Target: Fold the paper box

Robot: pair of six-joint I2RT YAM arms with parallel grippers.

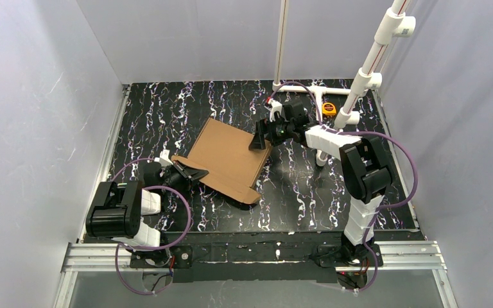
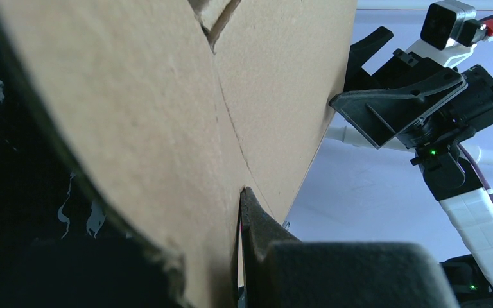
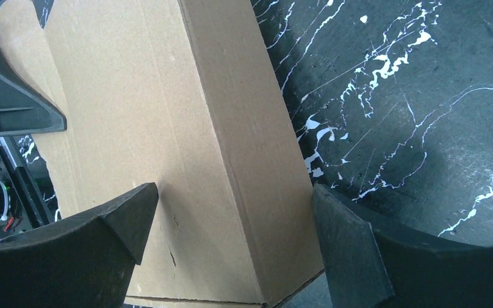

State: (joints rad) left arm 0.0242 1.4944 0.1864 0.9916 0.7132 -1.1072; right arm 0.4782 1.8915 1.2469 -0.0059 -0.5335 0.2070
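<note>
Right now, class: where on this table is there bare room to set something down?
Bare table lies between the paper box and the back-left corner, and again between the box and the right arm. Crowded: the middle, where left gripper and right gripper meet the box, and the pipe stand corner.

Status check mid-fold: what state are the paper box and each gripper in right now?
paper box: not yet folded up, one side panel bent along its crease.
left gripper: shut on the box's near-left edge.
right gripper: open, one finger on either side of the box's far-right panel.
</note>
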